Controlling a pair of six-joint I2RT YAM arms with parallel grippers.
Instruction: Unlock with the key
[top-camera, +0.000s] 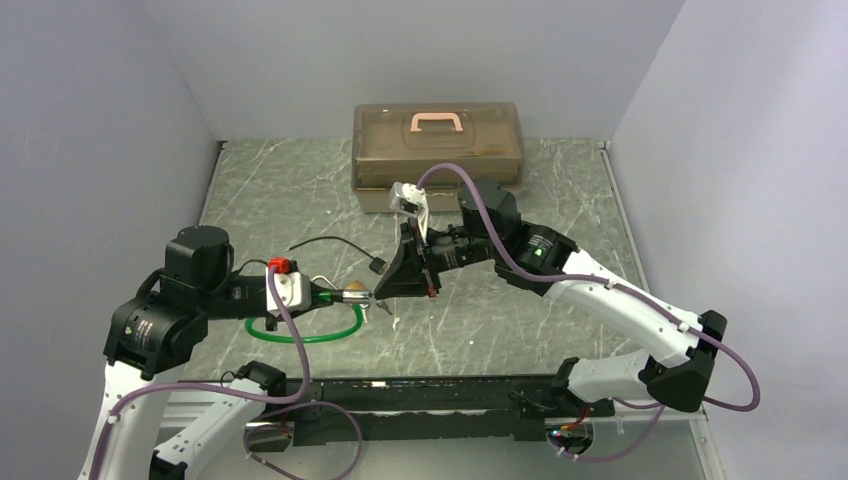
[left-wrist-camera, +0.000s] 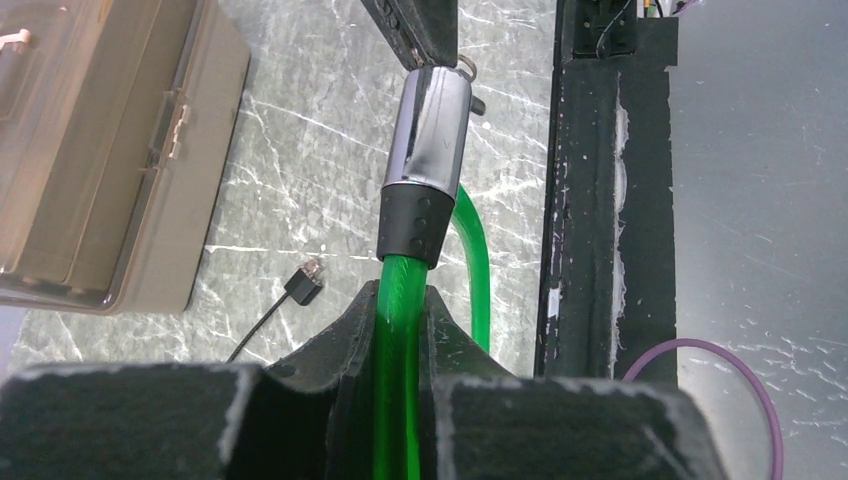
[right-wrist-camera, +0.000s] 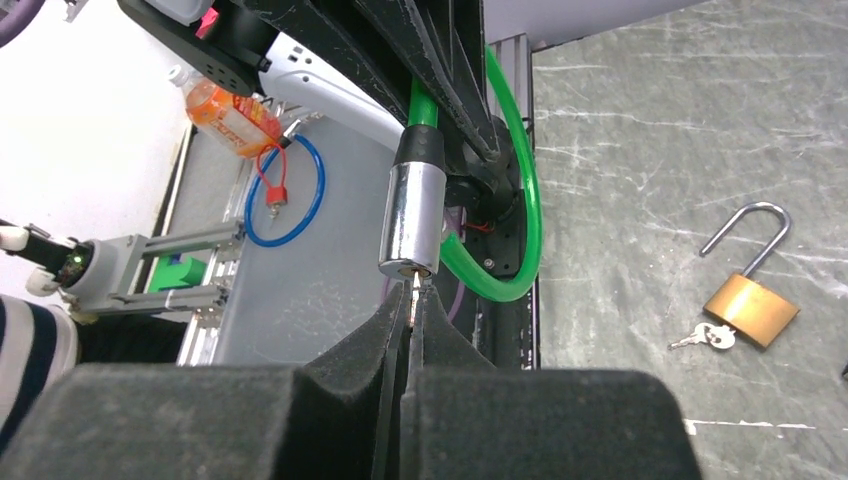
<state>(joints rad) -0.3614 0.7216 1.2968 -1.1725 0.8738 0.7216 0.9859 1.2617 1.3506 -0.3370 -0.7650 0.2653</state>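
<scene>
A green cable lock (top-camera: 300, 335) hangs looped above the marble tabletop, and its chrome cylinder (top-camera: 352, 293) is raised off the table. My left gripper (left-wrist-camera: 402, 310) is shut on the green cable (left-wrist-camera: 400, 340) just below the cylinder's black collar (left-wrist-camera: 415, 222). My right gripper (right-wrist-camera: 414, 300) meets the cylinder (right-wrist-camera: 412, 220) from the opposite end. It is shut on a thin metal key (right-wrist-camera: 415, 288), whose tip enters the keyhole in the cylinder's end face. Most of the key is hidden between the pads.
A brown plastic toolbox (top-camera: 437, 150) with a pink handle stands at the back. An open brass padlock (right-wrist-camera: 750, 308) with small keys (right-wrist-camera: 705, 337) lies on the table. A black cable with a plug (left-wrist-camera: 303, 282) lies nearby. A black rail (left-wrist-camera: 590, 200) runs along the near edge.
</scene>
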